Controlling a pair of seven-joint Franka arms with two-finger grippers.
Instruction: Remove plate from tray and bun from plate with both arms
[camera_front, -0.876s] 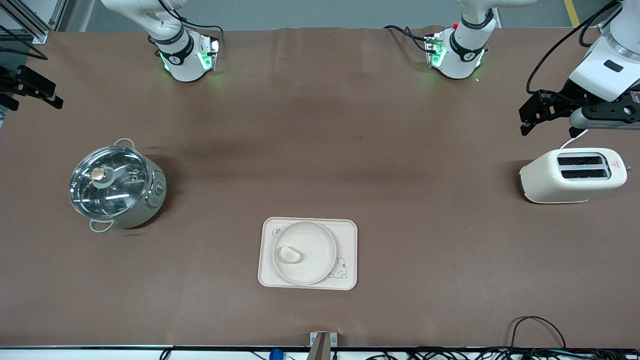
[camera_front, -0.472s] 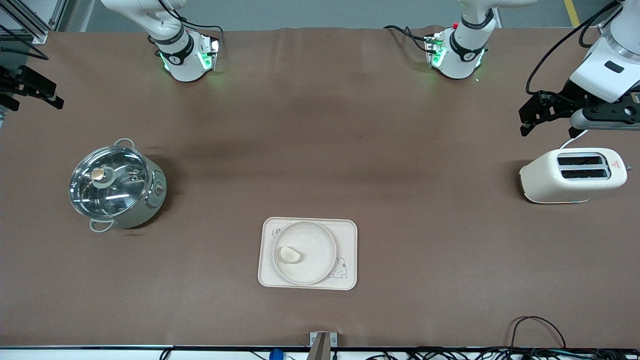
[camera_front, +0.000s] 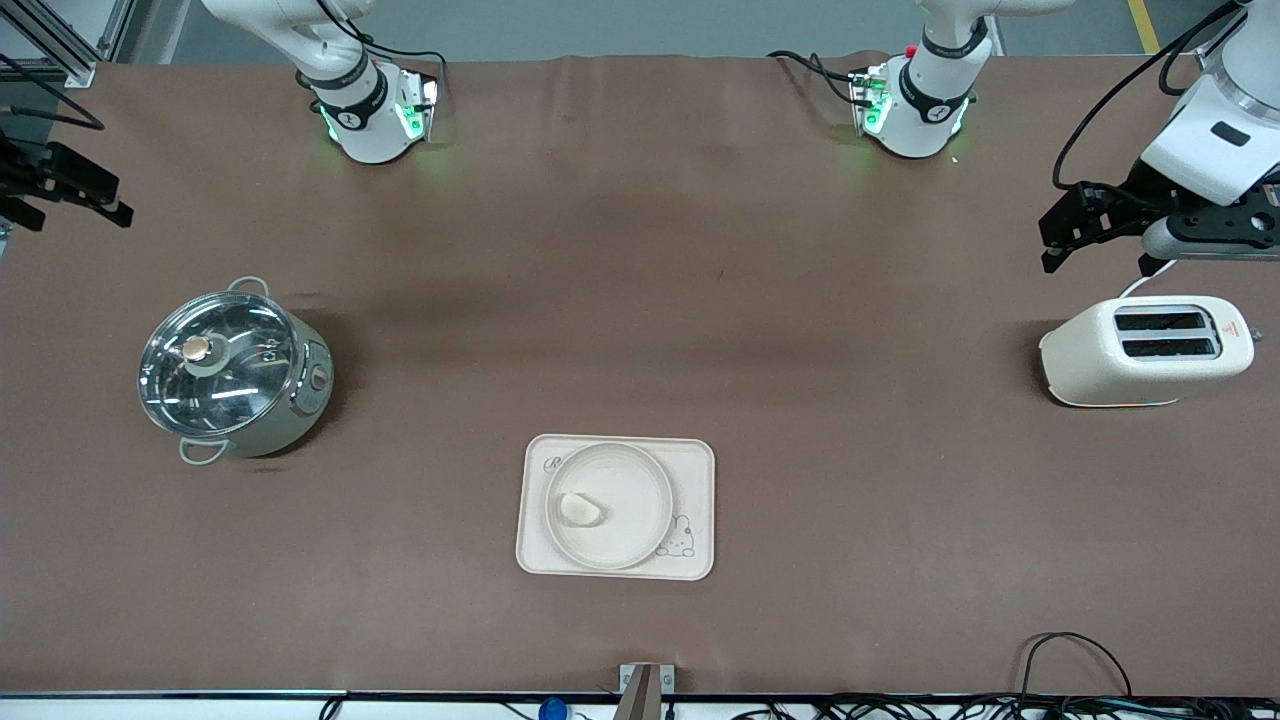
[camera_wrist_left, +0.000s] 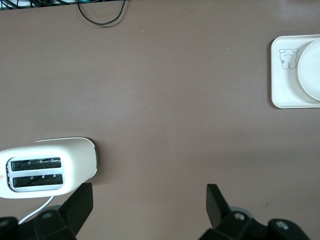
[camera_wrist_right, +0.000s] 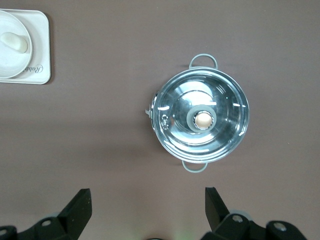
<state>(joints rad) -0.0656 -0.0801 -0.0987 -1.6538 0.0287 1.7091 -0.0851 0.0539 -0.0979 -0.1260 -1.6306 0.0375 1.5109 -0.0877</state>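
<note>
The round cream plate (camera_front: 635, 500) sits on the rectangular tray (camera_front: 690, 470) with the rabbit drawing, near the front camera. The small pale bun (camera_front: 581, 509) lies in the plate, on the side toward the right arm's end. My left gripper (camera_front: 1048, 245) hangs open and empty over the table beside the toaster, at the left arm's end. My right gripper (camera_front: 118, 198) hangs open and empty over the table's edge at the right arm's end. The left wrist view shows the open gripper (camera_wrist_left: 149, 200), tray (camera_wrist_left: 285, 75) and plate (camera_wrist_left: 311, 70). The right wrist view shows the open gripper (camera_wrist_right: 147, 202), plate (camera_wrist_right: 10, 62) and bun (camera_wrist_right: 14, 42).
A steel pot with a glass lid (camera_front: 230, 375) stands toward the right arm's end, also in the right wrist view (camera_wrist_right: 200, 120). A cream toaster (camera_front: 1145, 350) stands at the left arm's end, also in the left wrist view (camera_wrist_left: 47, 167). Cables (camera_front: 1070, 660) lie along the front edge.
My right gripper has shifted slightly at its end of the table. My left gripper has barely moved. The plate, bun and tray have stayed in place.
</note>
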